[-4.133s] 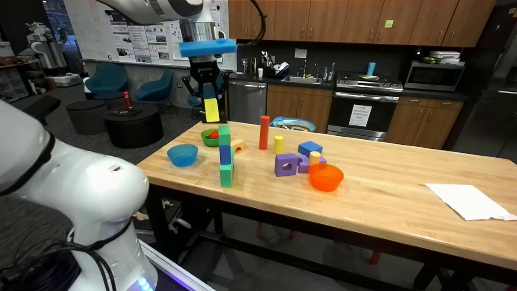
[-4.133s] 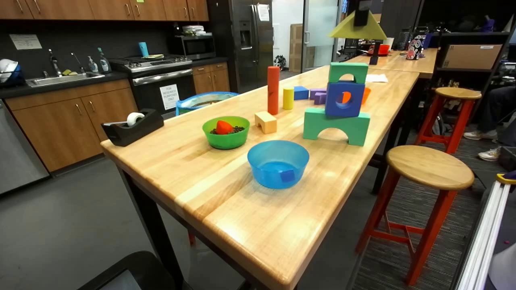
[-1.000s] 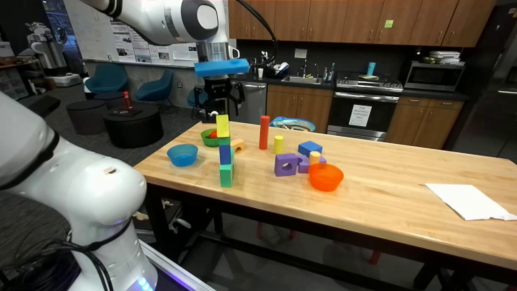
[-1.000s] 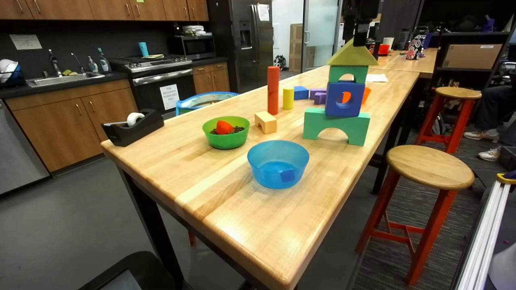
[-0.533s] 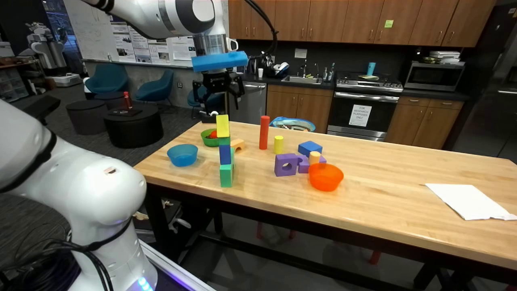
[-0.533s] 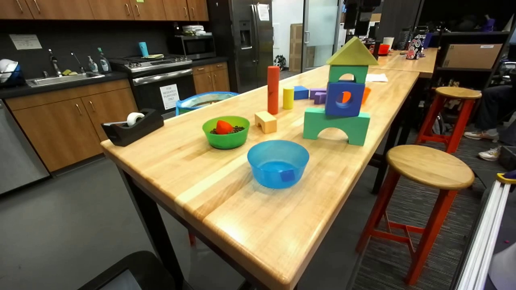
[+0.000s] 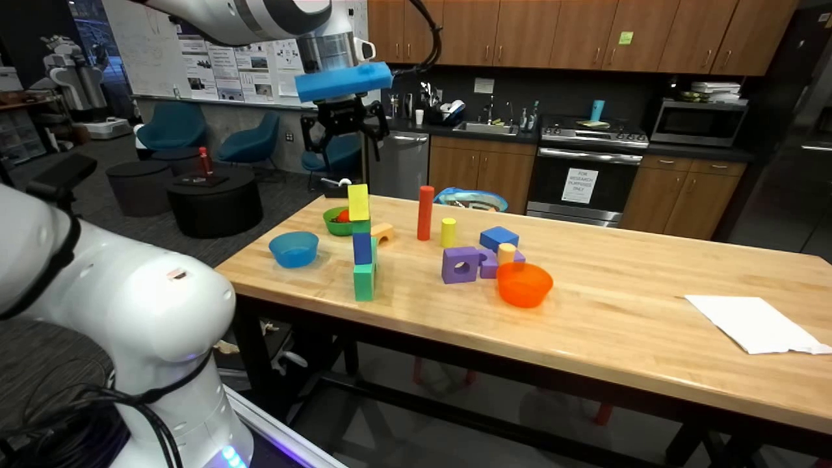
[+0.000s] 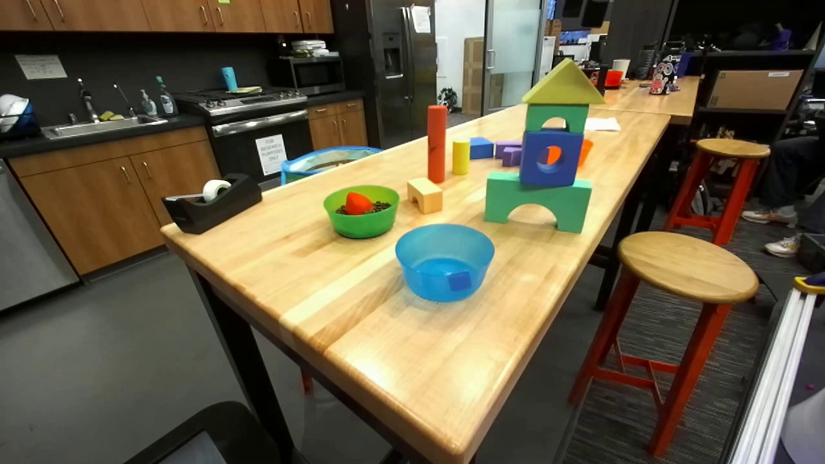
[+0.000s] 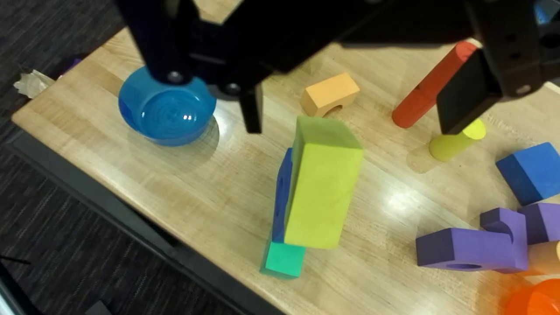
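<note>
A tower of blocks stands upright on the table. Its top is a yellow triangular block (image 8: pixel 564 84), resting on a small green arch (image 8: pixel 573 116). Beneath these come a blue block (image 8: pixel 532 169) with a round hole and a wider green arch (image 8: pixel 501 196). My gripper (image 7: pixel 349 155) hangs above the tower, apart from it, with its fingers spread and nothing between them. In the wrist view the gripper (image 9: pixel 353 124) comes in from the top, and the yellow triangular block (image 9: pixel 324 194) lies below the gap. Only a dark bit of the gripper shows at the top of an exterior view.
Close to the tower are a blue bowl (image 8: pixel 445 280), a green bowl (image 8: pixel 361 224) with a red piece inside, and a tan arch (image 9: pixel 334 89). A tall red cylinder (image 7: pixel 424 214), a yellow cylinder (image 7: pixel 448 234), purple blocks (image 7: pixel 451 276) and an orange bowl (image 7: pixel 525 289) stand farther along.
Several seconds ago my gripper held the yellow triangular block above the tower. It was let go on top, and the gripper has since risen away from it. The tower has stayed still.
</note>
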